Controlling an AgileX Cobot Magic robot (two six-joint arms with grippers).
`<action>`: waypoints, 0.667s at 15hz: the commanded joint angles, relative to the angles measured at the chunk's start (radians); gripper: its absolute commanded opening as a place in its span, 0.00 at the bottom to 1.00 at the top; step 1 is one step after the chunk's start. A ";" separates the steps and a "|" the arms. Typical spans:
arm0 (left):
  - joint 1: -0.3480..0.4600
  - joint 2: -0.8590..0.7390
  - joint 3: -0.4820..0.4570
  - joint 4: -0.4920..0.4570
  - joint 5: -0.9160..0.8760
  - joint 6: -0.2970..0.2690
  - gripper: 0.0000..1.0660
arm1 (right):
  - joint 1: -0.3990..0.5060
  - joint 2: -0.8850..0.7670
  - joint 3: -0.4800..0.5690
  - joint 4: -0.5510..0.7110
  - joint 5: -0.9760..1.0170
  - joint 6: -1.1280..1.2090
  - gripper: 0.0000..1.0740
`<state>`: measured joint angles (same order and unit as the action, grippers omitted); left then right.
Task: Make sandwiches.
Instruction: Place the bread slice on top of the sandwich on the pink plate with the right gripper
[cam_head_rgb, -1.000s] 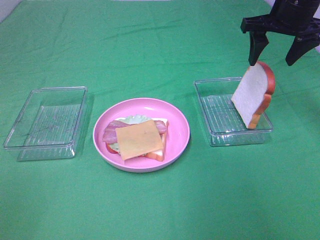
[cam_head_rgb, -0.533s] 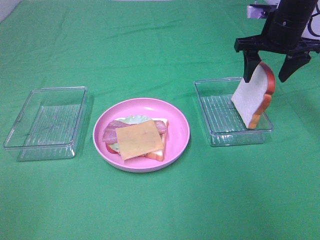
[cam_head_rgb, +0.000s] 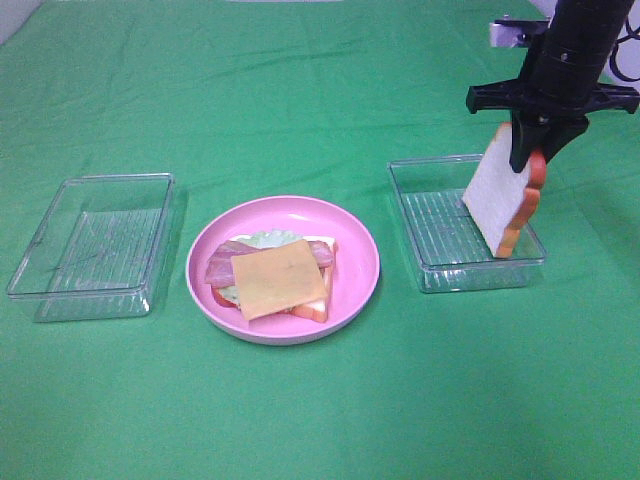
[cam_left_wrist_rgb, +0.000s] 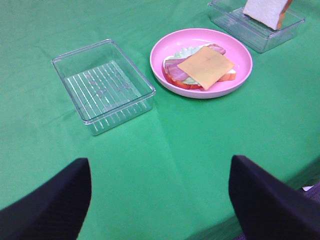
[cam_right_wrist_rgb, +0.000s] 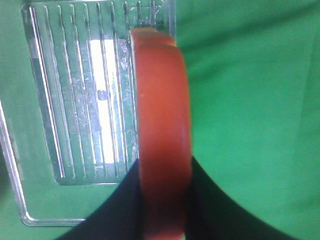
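A partial sandwich (cam_head_rgb: 272, 277) lies on the round pink plate (cam_head_rgb: 355, 250): a bread slice, lettuce and bacon, with a square cheese slice on top. It also shows in the left wrist view (cam_left_wrist_rgb: 205, 67). A second white bread slice (cam_head_rgb: 498, 198) with orange-brown crust stands on edge in the right clear container (cam_head_rgb: 430, 225). My right gripper (cam_head_rgb: 530, 152) is shut on the top edge of that slice. In the right wrist view the crust (cam_right_wrist_rgb: 162, 125) sits between the two dark fingers (cam_right_wrist_rgb: 117, 210). My left gripper (cam_left_wrist_rgb: 160, 210) is open and empty, well back from the plate.
An empty clear container (cam_head_rgb: 92, 245) sits to the left of the plate and shows in the left wrist view (cam_left_wrist_rgb: 102, 85). Green cloth (cam_head_rgb: 300, 100) covers the table. Its front edge shows in the left wrist view (cam_left_wrist_rgb: 295, 175).
My right gripper has come down from above the standing bread slice and closed its open fingers on the slice's top edge. The slice, the plate and the left arm have not moved.
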<state>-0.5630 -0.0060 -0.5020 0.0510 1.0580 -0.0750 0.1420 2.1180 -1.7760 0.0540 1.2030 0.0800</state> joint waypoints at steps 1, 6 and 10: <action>0.000 -0.019 0.001 -0.009 -0.010 0.001 0.69 | -0.003 -0.039 0.006 0.001 0.003 -0.006 0.00; 0.000 -0.019 0.001 -0.009 -0.010 0.001 0.69 | -0.001 -0.164 0.007 0.190 0.017 -0.030 0.00; 0.000 -0.019 0.001 -0.009 -0.010 0.001 0.69 | 0.002 -0.171 0.046 0.462 0.017 -0.112 0.00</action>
<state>-0.5630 -0.0060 -0.5020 0.0510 1.0580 -0.0750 0.1450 1.9540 -1.7320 0.4960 1.2100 -0.0160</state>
